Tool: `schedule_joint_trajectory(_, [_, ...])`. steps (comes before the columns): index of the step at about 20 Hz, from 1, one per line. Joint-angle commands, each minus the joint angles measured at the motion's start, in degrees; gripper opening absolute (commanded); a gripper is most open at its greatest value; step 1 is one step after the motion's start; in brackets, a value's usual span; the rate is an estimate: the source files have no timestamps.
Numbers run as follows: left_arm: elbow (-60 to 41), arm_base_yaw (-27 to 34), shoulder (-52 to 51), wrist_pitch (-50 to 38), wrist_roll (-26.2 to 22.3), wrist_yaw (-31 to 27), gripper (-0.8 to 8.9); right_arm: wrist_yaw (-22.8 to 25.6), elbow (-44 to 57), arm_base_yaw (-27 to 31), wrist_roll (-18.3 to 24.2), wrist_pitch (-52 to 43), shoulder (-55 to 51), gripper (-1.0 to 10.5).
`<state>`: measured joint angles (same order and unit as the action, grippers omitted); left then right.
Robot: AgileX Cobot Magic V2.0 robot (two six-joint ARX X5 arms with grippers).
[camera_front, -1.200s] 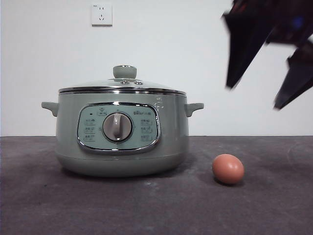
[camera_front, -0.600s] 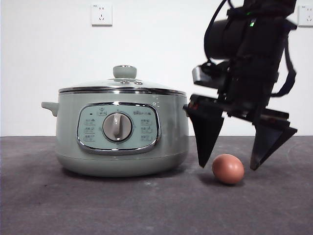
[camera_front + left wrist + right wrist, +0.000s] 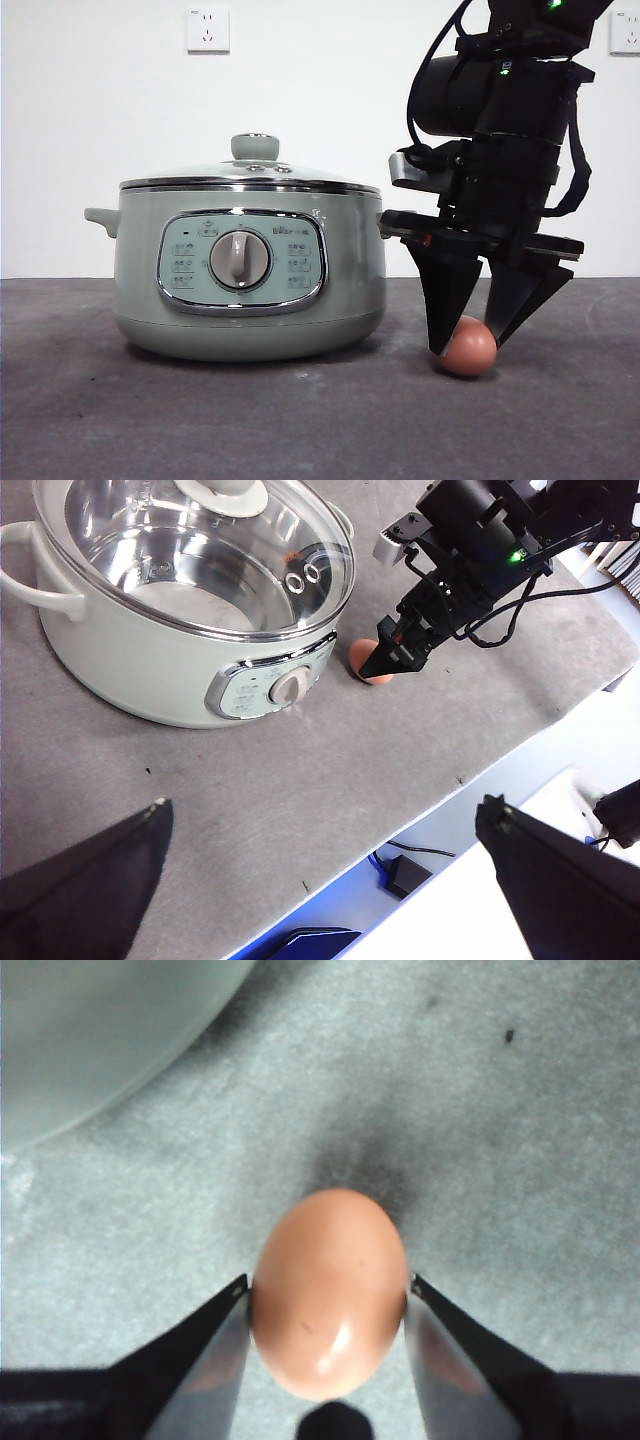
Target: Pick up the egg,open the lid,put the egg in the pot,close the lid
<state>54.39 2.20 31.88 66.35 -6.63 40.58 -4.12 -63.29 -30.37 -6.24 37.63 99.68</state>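
- Front view: the right gripper (image 3: 468, 345) comes down from the upper right. Its arm hides the pot's right side handle and is cut off by the top edge. The two black jaws point down and straddle the egg (image 3: 468, 347), which lies on the grey table (image 3: 300, 420) just right of the pot (image 3: 248, 275). The lid (image 3: 250, 178) sits shut on the pot.
- Left wrist view: the left gripper (image 3: 330, 850) hangs well above the table's near edge, jaws spread wide with nothing between them. The pot's far rim is cut off. The egg (image 3: 372, 670) shows only partly behind the right gripper's (image 3: 383, 667) tips.
- Right wrist view: each jaw tip touches one side of the egg (image 3: 328, 1295), which rests on the table. Whether they squeeze it is unclear. A curve of the pot (image 3: 90, 1030) is blurred.
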Motion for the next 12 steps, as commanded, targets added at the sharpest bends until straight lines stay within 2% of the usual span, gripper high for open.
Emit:
schedule_joint_trajectory(1, [0.1,0.0,0.0,-0.3,-0.4,-0.1,6.60,-0.2,0.1,-0.1,-0.1,-0.1,0.8,-0.1])
schedule_joint_trajectory(6, [0.1,0.0,1.2,-3.0,-0.4,-0.1,6.60,-0.1,0.1,0.0,1.0,1.8,-3.9,-0.1])
schedule_joint_trajectory(12, [0.1,-0.6,8.3,-10.2,0.7,-0.1,6.61,0.0,0.1,0.0,2.5,6.4,-22.7,-0.1])
